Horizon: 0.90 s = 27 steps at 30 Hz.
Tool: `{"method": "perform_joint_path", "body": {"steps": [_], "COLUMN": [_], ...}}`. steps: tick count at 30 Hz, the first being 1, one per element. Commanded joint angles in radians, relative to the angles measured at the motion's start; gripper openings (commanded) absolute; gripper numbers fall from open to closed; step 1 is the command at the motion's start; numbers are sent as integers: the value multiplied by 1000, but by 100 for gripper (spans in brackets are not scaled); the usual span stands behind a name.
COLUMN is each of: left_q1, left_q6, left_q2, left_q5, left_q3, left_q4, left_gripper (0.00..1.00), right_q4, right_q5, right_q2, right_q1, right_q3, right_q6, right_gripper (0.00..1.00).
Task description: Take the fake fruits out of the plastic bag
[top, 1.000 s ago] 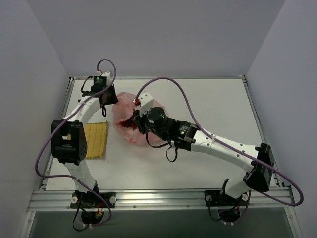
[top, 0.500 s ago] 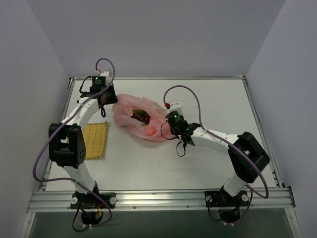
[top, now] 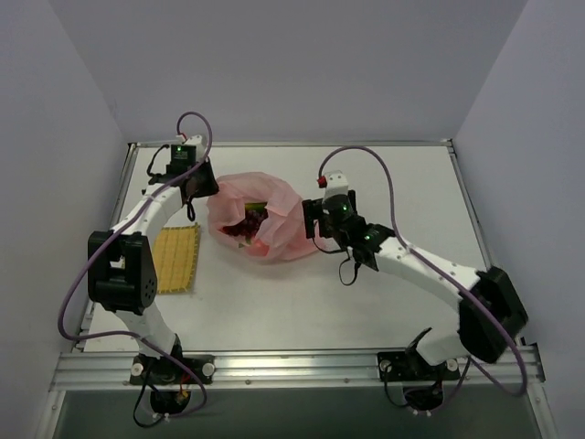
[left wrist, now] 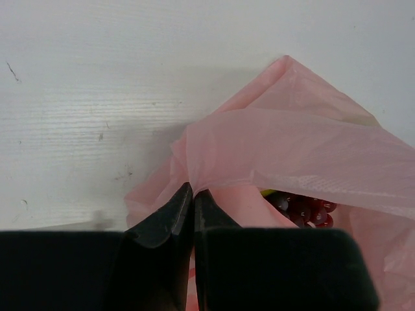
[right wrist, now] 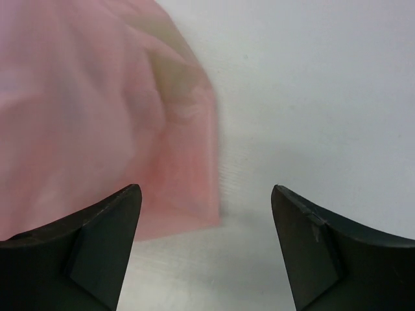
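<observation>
- We see the left tool [left wrist: 193,189] closed narrow, pinching a fold of the plastic bag [left wrist: 292,142] at its rim.
- The right tool [right wrist: 205,194] gapes wide with nothing in it, just beside the bag's right end, over the desk [top: 393,183].
- The bag lies crumpled mid-desk, and its opening shows from above.
- The fake fruits [top: 245,226] sit inside the bag (a dark red cluster plus a bit of yellow-green; we cannot tell the rest).
- A yellow woven mat [top: 175,258] lies flat left of the bag, apart from it.
</observation>
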Motion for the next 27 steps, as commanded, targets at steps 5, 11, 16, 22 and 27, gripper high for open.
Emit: {"method": "perform_joint_path", "body": {"steps": [5, 11, 16, 22, 27], "left_q1": [-7, -14, -20, -22, -22], "left_q6": [-28, -22, -16, -4, 2], "left_q2": [-73, -71, -70, -67, -67], "left_q5": [16, 19, 21, 10, 10], "left_q3": [25, 15, 11, 8, 6], "left_q4": [20, 26, 32, 29, 41], "left_gripper": [2, 2, 2, 3, 2], "right_q4": [-188, -180, -134, -13, 117], "right_q5": [155, -19, 63, -35, 43], "right_q2": [-412, -264, -9, 154, 215], "right_q1": [243, 402, 419, 260, 223], "right_q3": [150, 284, 373, 290, 86], "right_q6": [15, 9, -71, -45, 34], "right_gripper": [63, 17, 15, 14, 13]}}
